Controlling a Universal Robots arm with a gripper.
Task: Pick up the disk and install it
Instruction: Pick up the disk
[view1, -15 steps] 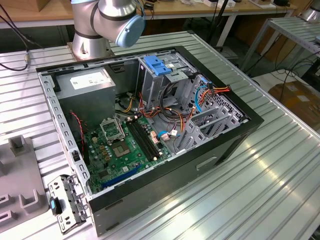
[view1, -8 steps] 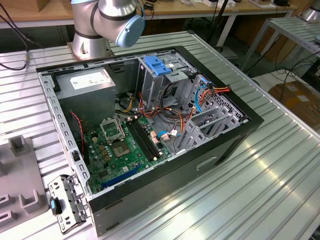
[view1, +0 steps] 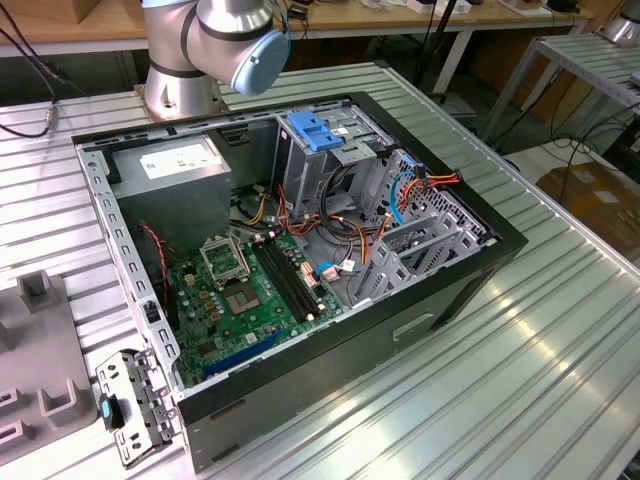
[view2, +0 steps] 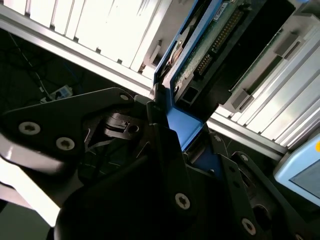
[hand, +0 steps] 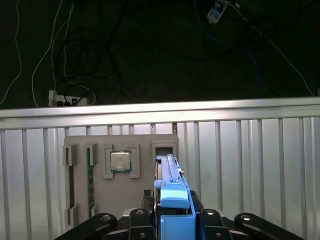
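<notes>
Robot gripper (hand: 175, 222) clamped on the disk (hand: 169, 167).
Its jaws press the disk's blue bracket from both sides. The disk stands on edge, reaching ahead of the gripper to a slot in a grey holder (hand: 145, 145). A processor chip (hand: 120, 161) sits just beside that slot.

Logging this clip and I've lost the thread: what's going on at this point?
In the first wrist view, the arm's gripper is closed on the disk, gripping its blue-bracketed sides. The disk stands on edge at a slot in the grey holder tray, near a processor chip. I cannot tell whether it has lifted clear of the slot. It is not yet in the open computer case on the table.
</notes>
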